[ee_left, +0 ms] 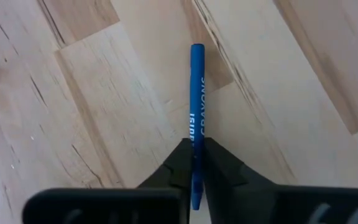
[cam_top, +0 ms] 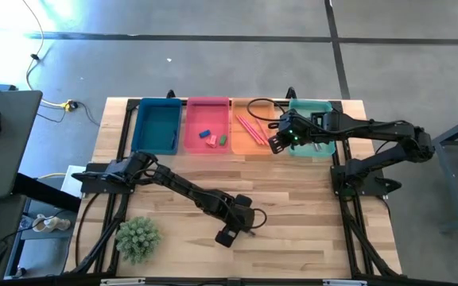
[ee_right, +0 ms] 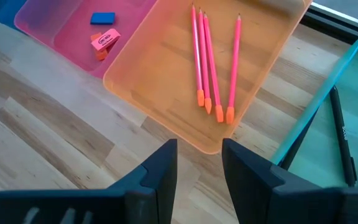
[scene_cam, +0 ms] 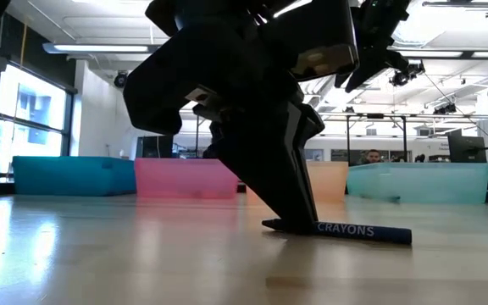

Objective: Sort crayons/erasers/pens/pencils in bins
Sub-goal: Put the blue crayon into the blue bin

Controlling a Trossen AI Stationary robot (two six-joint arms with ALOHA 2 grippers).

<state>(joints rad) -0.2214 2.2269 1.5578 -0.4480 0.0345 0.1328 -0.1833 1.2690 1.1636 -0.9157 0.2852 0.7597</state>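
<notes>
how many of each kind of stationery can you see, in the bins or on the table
Pink pencils in the orange plastic bin: 4
Small erasers in the pink bin: 4
Blue crayon on the wooden table, between the left gripper's fingers: 1
Pens in the teal bin: 2
Total: 11

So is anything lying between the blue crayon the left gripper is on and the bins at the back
Nothing visible. The left gripper is closed on the blue crayon on bare wood, and the table up to the bins shows only planks.

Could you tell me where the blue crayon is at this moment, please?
The blue crayon lies flat on the bare wooden table near its front edge, well away from the bins, with the left gripper closed around it, right of the small green plant.
</notes>
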